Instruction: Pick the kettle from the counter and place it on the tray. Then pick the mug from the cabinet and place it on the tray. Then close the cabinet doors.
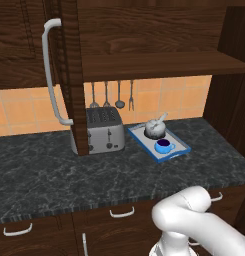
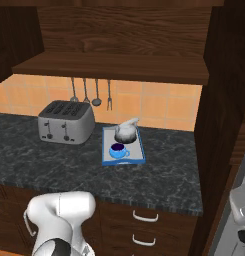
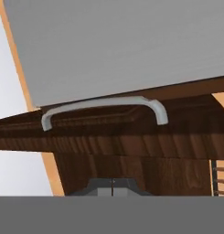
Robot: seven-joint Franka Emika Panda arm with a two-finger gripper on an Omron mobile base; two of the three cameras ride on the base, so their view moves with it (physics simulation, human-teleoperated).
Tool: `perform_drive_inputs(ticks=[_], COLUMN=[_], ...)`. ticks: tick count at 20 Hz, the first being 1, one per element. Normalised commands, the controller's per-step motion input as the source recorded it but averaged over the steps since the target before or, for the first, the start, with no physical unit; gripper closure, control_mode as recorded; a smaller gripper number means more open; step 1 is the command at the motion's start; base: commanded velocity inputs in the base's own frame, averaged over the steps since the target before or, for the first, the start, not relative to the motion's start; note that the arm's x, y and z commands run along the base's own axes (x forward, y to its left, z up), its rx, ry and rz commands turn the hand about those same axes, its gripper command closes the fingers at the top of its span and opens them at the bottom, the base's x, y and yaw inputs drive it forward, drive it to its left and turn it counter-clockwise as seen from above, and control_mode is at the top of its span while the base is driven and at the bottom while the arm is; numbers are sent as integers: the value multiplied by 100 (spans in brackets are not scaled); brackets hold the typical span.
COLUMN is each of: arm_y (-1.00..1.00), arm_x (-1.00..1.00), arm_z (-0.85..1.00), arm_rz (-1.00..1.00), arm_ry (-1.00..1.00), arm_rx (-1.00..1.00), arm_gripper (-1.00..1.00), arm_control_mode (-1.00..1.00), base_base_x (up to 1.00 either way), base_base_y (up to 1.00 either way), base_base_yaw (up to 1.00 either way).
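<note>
Two items, kettle (image 1: 155, 129) and mug (image 1: 163, 146), sit on the tray (image 1: 144, 140).
Counter (image 1: 69, 170) holds the tray at the toaster's (image 1: 105, 129) three o'clock; a cabinet door (image 1: 74, 75) stands open; the gripper's grasp cannot be told.

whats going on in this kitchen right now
The kettle and the blue mug both sit on the tray on the counter, beside the toaster. The cabinet doors are not shut: the left door stands open. The hand camera looks closely at a door handle.
</note>
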Motion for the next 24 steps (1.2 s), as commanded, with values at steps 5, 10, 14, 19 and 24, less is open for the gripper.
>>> perform_drive_inputs(ticks=[5,10,14,19,24], arm_y=[-26,-9,0,1,42], arm_x=[71,77,73,57,10], arm_z=[-21,-47,-60,-10,0], arm_rz=[0,0,0,0,0], arm_ry=[14,11,14,6,0], arm_rx=[11,12,8,12,0], arm_gripper=[100,100,100,100,100], arm_control_mode=[-100,-100,-100,-100,-100], base_base_x=[0,0,0,0,0], base_base_y=[0,0,0,0,0], base_base_yaw=[0,0,0,0,0])
